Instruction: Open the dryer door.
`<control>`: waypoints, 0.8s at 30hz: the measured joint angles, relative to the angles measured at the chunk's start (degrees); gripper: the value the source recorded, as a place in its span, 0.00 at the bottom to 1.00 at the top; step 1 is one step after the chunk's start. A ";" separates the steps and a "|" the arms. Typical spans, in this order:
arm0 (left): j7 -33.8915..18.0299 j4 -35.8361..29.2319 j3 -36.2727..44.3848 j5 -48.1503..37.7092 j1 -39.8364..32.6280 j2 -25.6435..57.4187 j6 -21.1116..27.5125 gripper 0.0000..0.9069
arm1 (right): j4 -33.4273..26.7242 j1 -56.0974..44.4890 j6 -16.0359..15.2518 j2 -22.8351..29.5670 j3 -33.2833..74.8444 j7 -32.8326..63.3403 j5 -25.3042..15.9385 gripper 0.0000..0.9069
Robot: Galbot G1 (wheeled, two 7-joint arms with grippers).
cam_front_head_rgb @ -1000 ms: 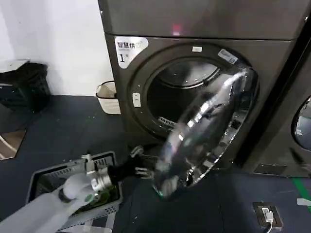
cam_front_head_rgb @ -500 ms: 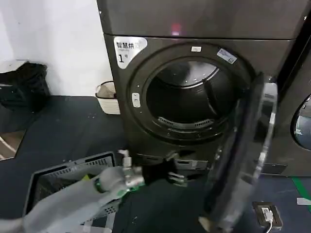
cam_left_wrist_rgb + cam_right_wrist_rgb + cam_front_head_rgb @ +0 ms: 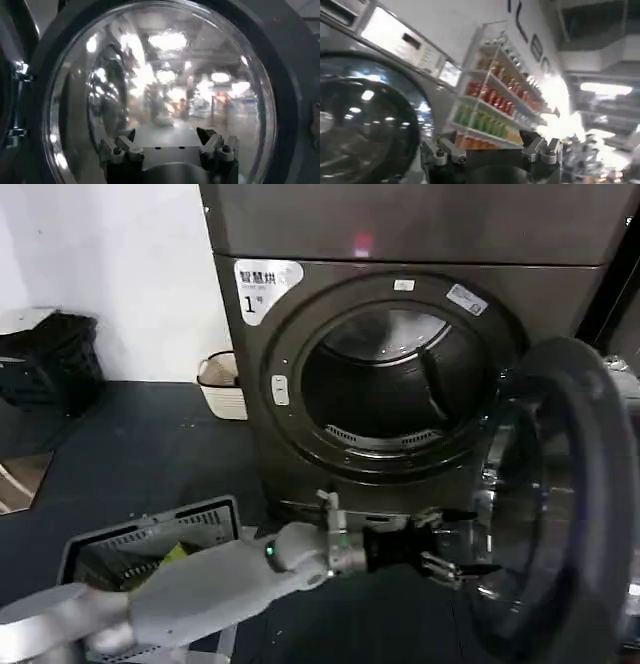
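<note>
Dryer (image 3: pixel 300 424) filling the centre and upper part of the head view, dark grey-brown, with a white "1" sticker (image 3: pixel 265 284) at its upper left corner. Drum opening (image 3: pixel 390 384) fully exposed, round and dark, in the middle of the frame. Dryer door (image 3: pixel 570 504) swung wide open at the right edge of the frame, hinged on the right side of the opening, its inner face turned toward the camera. Left gripper (image 3: pixel 450 556) at lower centre-right, reaching in from the lower left on a grey arm, right at the door's lower inner rim; fingers spread apart, holding nothing. Contact with the door impossible to tell. In the left wrist view, same gripper (image 3: pixel 168 145) at the bottom edge, fingers (image 3: pixel 116 148) spread, facing the door's (image 3: pixel 165 80) glass bowl. Right gripper (image 3: pixel 490 147) at the bottom of the right wrist view, fingers spread, empty, with a shelf of coloured bottles (image 3: pixel 490 110) beyond. Grey basket (image 3: pixel 150 554) on the dark floor (image 3: pixel 150 454) at lower left of the head view; small white bin (image 3: pixel 222 384) beside the dryer at left centre.
</note>
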 joint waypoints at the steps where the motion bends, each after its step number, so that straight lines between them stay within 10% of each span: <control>1: -0.27 0.69 0.47 -0.02 -0.26 -0.82 -0.10 1.00 | 0.24 -0.34 0.08 0.00 0.88 -0.07 0.00 1.00; 24: -5.69 17.00 2.93 0.88 -5.59 -20.99 -2.04 1.00 | -3.50 -2.88 -1.97 -1.49 11.58 1.51 -2.38 1.00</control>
